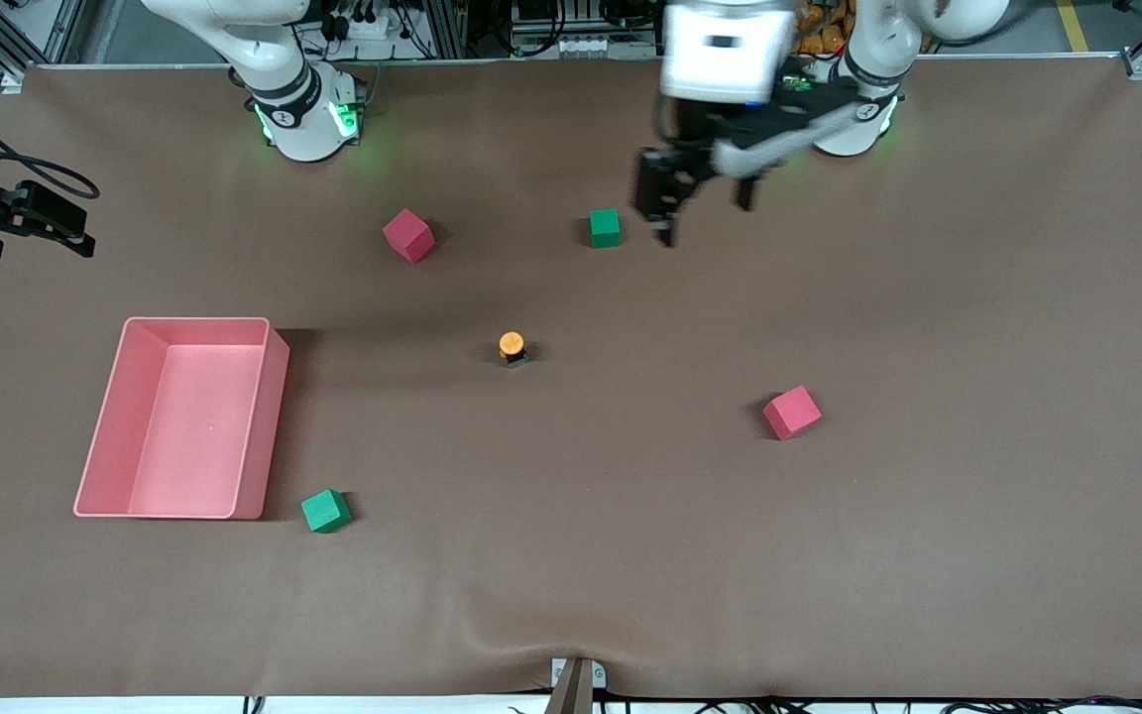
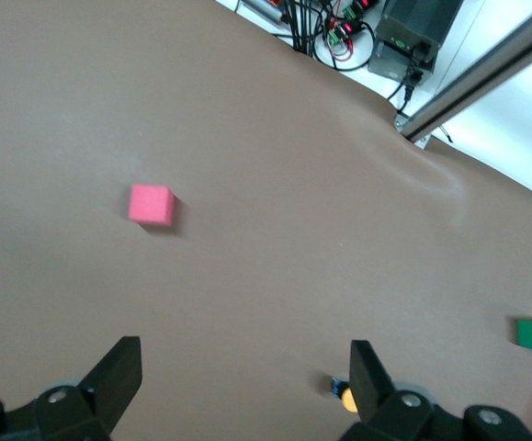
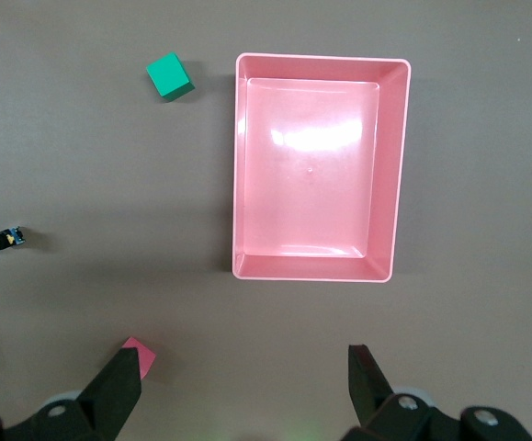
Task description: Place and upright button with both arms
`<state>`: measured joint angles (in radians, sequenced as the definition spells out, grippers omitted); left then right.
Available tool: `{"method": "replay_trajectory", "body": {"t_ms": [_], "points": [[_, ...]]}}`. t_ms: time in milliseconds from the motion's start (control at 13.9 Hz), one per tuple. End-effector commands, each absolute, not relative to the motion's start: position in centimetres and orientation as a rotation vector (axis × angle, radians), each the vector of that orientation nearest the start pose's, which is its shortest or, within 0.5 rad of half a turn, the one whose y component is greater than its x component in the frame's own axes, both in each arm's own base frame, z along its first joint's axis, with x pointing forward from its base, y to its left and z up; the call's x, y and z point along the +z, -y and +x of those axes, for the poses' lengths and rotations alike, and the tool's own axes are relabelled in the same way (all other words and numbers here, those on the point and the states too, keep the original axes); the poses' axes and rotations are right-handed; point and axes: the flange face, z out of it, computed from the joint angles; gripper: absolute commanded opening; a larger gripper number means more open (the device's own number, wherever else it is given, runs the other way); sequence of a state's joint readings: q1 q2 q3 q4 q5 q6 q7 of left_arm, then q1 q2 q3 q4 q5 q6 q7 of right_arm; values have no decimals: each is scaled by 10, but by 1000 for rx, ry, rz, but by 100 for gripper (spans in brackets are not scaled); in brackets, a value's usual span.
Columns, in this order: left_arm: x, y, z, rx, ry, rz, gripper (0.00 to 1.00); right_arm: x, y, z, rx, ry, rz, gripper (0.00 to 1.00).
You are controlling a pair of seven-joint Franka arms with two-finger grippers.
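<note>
**Button standing free at mid-table; both grippers empty**

Front view, from the right arm's end across: the right gripper hangs high over the pink bin, and that arm waits. The button sits on the bare table near the middle, well apart from every cube, and seems to stand cap up on its black body. The left gripper is in the air over the table just beside the green cube, which lies farther from the front camera than the button.

Risks, as judged: the button is small and top-heavy, so an off-centre close would likely tip or skid it. A low sweep could also knock the green cube.

Jaws: the left wrist view shows the left pair spread wide, holding and touching nothing. The right pair stands equally wide, also empty.
</note>
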<state>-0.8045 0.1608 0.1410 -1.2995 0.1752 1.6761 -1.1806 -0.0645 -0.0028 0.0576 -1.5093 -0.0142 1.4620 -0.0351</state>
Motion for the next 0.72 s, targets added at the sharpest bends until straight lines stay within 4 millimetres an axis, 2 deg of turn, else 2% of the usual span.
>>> {"method": "replay_trajectory", "body": {"t_ms": [0,72,215,430,502,646], "points": [[693,321,494,-378,744,-3106,100,650,9,536,51,37,-3153,100],[700,291,501,-333,704,-3117,100,649,10,536,56,35,-3153,100],[712,220,519,-265,578,-3161,100,650,10,536,54,35,-3153,100],[716,131,534,-172,454,-3195,100,649,10,536,56,33,-3151,100],[722,116,530,-189,403,-3200,100,649,9,536,61,35,-3151,100],[711,93,525,-44,327,-3172,100,649,7,536,66,35,-3151,100]]}}
